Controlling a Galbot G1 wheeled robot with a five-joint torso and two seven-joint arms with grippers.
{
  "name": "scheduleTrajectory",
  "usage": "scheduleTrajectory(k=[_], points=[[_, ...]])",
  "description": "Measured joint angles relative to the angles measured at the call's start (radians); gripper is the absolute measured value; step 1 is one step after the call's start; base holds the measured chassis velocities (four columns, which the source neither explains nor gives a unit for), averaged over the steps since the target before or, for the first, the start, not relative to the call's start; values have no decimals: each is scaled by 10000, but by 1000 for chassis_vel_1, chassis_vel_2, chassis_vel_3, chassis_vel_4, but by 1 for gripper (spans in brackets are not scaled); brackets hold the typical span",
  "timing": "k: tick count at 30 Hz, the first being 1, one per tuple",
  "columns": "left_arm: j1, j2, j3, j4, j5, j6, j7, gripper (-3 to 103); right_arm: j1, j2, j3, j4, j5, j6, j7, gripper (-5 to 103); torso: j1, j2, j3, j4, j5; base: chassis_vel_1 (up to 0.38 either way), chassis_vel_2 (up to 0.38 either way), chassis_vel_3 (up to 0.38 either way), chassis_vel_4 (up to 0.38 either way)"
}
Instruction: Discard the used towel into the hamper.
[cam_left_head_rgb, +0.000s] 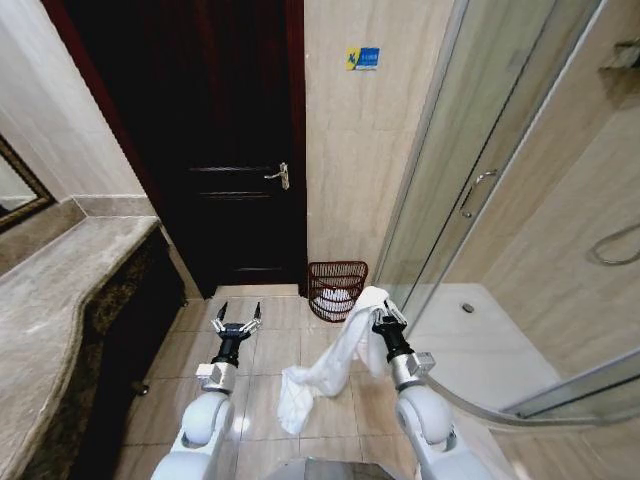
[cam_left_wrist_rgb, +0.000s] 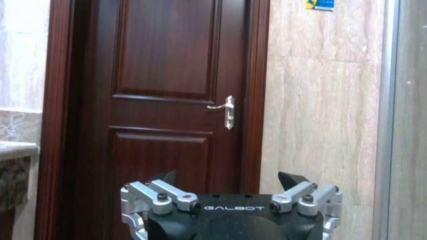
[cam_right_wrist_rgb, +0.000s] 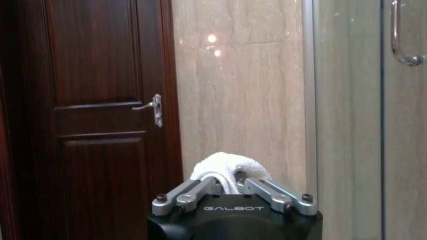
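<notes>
right tool (cam_left_head_rgb: 384, 318) was clamped on the towel (cam_left_head_rgb: 335, 365), the cloth bunched over its tips and hanging down-left toward the floor. hamper (cam_left_head_rgb: 337, 289) sat on the floor against the wall just ahead of that tool, between door (cam_left_head_rgb: 215, 140) and shower glass (cam_left_head_rgb: 470, 170), some white already inside. left tool (cam_left_head_rgb: 236, 322) was spread, empty, facing the door.
</notes>
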Motion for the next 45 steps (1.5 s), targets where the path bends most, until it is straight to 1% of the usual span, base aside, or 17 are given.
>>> scheduleTrajectory(k=[17,28,32,33,35,36,38,39,43,44,45], points=[[-141,18,42,54,11,5,87,100,124,-55,-19,-79,12,11,-22,7,3,0,0,2,0,-90,89,87,-84],[-232,-28,56,130,64,36,94,100,283,33,-92,-211,130,-10,182,7,6,-3,2,0,1,-72,66,67,-63],[-252,-62,48,159,159,61,94,100,642,-53,-129,-161,428,-219,390,7,-4,-1,0,-1,2,0,0,0,0],[-254,-70,47,165,189,67,94,100,802,-145,-136,-100,578,-307,456,7,-4,-1,0,0,1,0,0,0,0],[-259,-117,56,199,314,82,99,100,1545,-712,-154,112,1217,-637,695,7,-5,0,-1,2,1,0,0,0,0],[-259,-117,56,199,314,82,99,100,1545,-712,-154,112,1217,-637,695,7,-5,0,-1,2,1,0,0,0,0],[-276,-196,97,227,438,99,103,100,2377,-1401,-149,258,1943,-960,907,7,-1,0,1,2,3,0,0,0,0],[-276,-196,97,227,438,99,103,100,2377,-1401,-149,258,1943,-960,907,7,-1,0,1,2,3,0,0,0,0],[-341,-326,129,284,618,155,106,100,3908,-2572,-262,578,3572,-1490,1363,7,4,-1,1,1,2,0,0,0,0],[-341,-326,129,284,618,155,106,100,3908,-2572,-262,578,3572,-1490,1363,7,4,-1,1,1,2,0,0,0,0],[-350,-338,126,286,640,170,105,100,4115,-2716,-308,616,3780,-1563,1398,7,4,-1,2,0,2,0,0,0,0]])
